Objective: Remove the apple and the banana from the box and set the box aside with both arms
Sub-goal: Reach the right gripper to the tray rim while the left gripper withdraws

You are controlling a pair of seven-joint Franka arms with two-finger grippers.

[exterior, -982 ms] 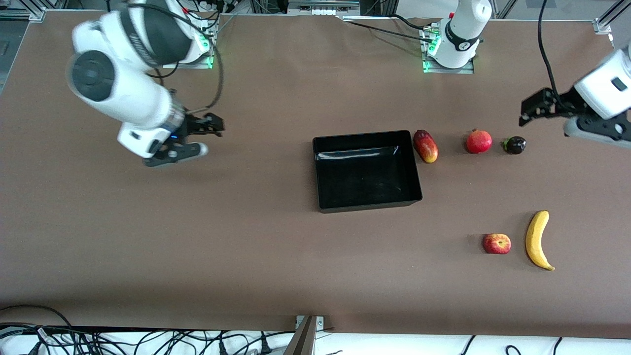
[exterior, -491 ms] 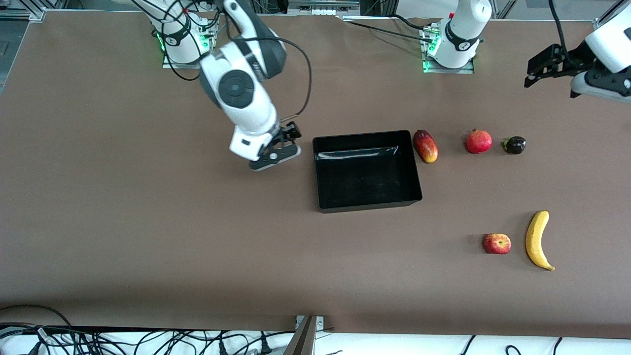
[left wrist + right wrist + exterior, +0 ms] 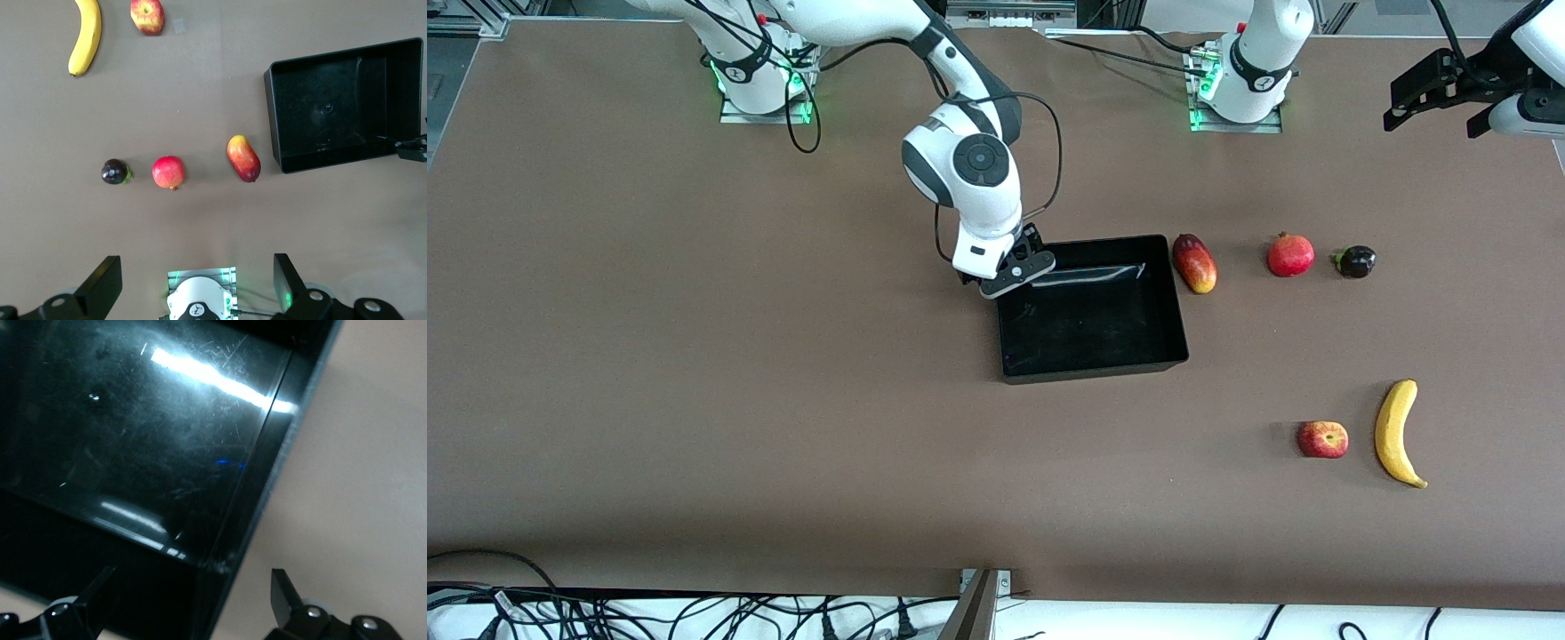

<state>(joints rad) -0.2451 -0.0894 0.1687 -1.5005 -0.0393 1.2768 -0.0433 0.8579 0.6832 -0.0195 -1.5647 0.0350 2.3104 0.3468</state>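
Observation:
The black box [image 3: 1092, 368] sits mid-table and shows in the left wrist view [image 3: 274, 120]. My right gripper [image 3: 1009, 268] is open over the box's corner toward the right arm's base. In the right wrist view its jaws [image 3: 191, 592] straddle the box wall [image 3: 261, 499], apart from it. The red apple [image 3: 1322, 439] and yellow banana [image 3: 1396, 433] lie side by side, nearer the front camera than the box, toward the left arm's end. My left gripper [image 3: 1427, 89] is open and empty, high over that end of the table [image 3: 195, 279]. Apple [image 3: 147, 15] and banana [image 3: 85, 37] show there too.
A mango [image 3: 1194, 263], a pomegranate [image 3: 1290, 255] and a small dark fruit [image 3: 1355, 261] lie in a row beside the box toward the left arm's end. The left arm's base [image 3: 1245, 80] stands at the table's edge. Cables hang along the front edge.
My right arm has swung from the right arm's end of the table to the box's corner. My left gripper has moved up and toward the table's edge by the bases.

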